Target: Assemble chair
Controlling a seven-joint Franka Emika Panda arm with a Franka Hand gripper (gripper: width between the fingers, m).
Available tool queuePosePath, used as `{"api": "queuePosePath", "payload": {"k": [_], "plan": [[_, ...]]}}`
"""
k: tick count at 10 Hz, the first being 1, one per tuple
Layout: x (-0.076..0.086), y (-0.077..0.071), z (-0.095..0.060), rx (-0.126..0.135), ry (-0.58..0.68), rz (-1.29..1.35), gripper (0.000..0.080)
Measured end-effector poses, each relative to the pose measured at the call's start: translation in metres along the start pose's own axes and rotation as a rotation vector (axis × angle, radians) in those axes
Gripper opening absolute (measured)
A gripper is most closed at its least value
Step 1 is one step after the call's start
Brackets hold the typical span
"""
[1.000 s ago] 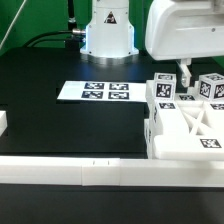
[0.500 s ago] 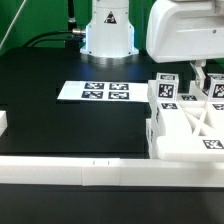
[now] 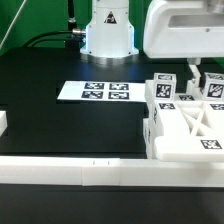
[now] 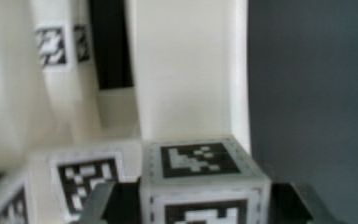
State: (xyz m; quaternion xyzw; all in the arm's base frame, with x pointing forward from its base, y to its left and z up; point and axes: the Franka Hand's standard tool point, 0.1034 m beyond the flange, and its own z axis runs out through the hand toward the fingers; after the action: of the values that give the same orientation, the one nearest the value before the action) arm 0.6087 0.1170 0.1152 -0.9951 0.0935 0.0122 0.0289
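Note:
The chair's chunky white pieces point(image 3: 185, 125) with black-and-white tags are grouped at the exterior view's right, with two tagged posts point(image 3: 166, 88) standing behind a flat blocky piece. My gripper point(image 3: 193, 72) is at the right post. In the wrist view my gripper point(image 4: 206, 205) has a dark finger on each side of a white tagged post point(image 4: 202, 180), and the jaws stand against its sides. More white tagged pieces point(image 4: 60, 60) show behind it.
The marker board point(image 3: 93, 91) lies flat mid-table. A long low white border rail point(image 3: 70, 172) runs along the front edge, and a short one point(image 3: 3, 122) sits at the exterior view's left. The arm's base point(image 3: 108, 30) stands at the back.
My gripper stayed in place. The right tagged post appears to have shifted.

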Motion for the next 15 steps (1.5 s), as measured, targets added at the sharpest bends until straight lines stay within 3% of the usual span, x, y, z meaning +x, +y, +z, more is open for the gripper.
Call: {"api": "queuePosePath", "payload": {"k": [7,9,12,13,14,15], "plan": [[0.0006,0.0009,-0.0005,0.028,0.039,0.448,0.0284],[-0.0055,0.0068,0.0003,0.077,0.054,0.742,0.0284],[-0.0058,0.0029,0.0001,0.116,0.058,1.084,0.0284],[-0.0058,0.0023,0.0002,0.119,0.055,1.099,0.0332],[-0.0058,0.0021,0.0002,0.115,0.058,1.033,0.0332],[-0.0052,0.0013,-0.0007,0.116,0.060,0.998,0.0468]]}}
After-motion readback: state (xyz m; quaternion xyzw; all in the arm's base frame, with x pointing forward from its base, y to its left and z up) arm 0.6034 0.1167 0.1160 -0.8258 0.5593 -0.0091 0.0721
